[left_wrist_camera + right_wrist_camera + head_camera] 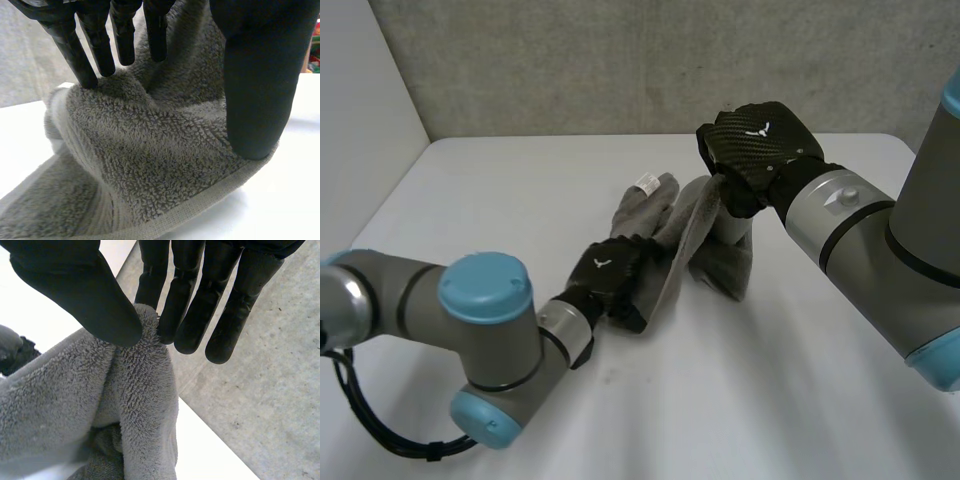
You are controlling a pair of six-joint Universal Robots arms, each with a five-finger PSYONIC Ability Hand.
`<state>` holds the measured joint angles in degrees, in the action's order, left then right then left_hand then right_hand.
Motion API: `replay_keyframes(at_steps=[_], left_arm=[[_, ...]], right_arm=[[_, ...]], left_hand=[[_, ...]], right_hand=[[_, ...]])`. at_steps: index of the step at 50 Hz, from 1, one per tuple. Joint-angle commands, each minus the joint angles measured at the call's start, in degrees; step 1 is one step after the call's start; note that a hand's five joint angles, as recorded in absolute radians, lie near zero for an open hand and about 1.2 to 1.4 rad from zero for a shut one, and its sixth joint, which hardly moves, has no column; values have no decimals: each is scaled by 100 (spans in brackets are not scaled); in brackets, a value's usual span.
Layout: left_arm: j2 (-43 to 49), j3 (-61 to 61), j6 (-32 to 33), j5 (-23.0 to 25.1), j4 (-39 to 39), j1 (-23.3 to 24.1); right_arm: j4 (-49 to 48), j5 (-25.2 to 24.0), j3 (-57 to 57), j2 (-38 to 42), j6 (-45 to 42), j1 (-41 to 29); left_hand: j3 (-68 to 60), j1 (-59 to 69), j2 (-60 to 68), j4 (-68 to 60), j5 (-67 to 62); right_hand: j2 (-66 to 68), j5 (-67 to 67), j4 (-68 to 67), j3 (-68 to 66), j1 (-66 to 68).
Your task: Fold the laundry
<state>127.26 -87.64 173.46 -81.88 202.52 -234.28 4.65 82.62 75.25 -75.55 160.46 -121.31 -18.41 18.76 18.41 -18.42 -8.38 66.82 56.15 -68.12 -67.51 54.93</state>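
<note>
The grey towel (720, 260) sits bunched in the middle of the white surface (500, 190). The right robot hand (755, 145) pinches a raised fold between thumb and fingers. The left robot hand (610, 275) pinches the hemmed edge lower down.

grey terry towel (705, 240), crumpled, one part lifted, rest on the table.
</note>
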Motion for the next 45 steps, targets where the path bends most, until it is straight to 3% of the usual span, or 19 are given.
replay_keyframes(at_steps=[1, 12, 16, 22, 25, 36, 45], left_arm=[[115, 221, -14, -30, -379, 119], [-982, -339, -32, -600, -574, -487], [-1283, -684, -76, -610, -582, -514], [-1388, -1053, -216, -627, -582, -83], [-1135, -948, -733, -654, -565, 276], [-255, -113, -1359, -786, -556, 725], [570, 888, -1376, -1584, -547, 910]], right_arm=[[1, 0, -10, 5, -33, 203], [9, -35, 113, 14, -33, 230], [9, -44, 122, 14, -6, 230], [-8, -35, 148, 5, 11, 195], [-8, -26, 166, 5, 37, 151], [18, 0, 227, -118, 240, 151], [9, -9, 455, -574, 257, 151]], left_hand=[[-207, 171, 206, -205, -209], [-190, 154, 190, -189, -193], [-207, 171, 206, -205, -209], [-190, 154, 190, -189, -193], [-207, 171, 206, -205, -209], [-358, 323, 358, -357, -361], [-1398, 1363, 1398, -1397, -1401]], right_hand=[[1318, 1385, -1188, -1249, 2507], [1318, 1385, -1188, -1249, 2507], [1318, 1385, -1188, -1249, 2507], [1318, 1385, -1188, -1249, 2507], [1318, 1385, -1188, -1249, 2507], [1318, 1385, -1188, -1249, 2507], [1318, 1385, -1188, -1249, 2507]])
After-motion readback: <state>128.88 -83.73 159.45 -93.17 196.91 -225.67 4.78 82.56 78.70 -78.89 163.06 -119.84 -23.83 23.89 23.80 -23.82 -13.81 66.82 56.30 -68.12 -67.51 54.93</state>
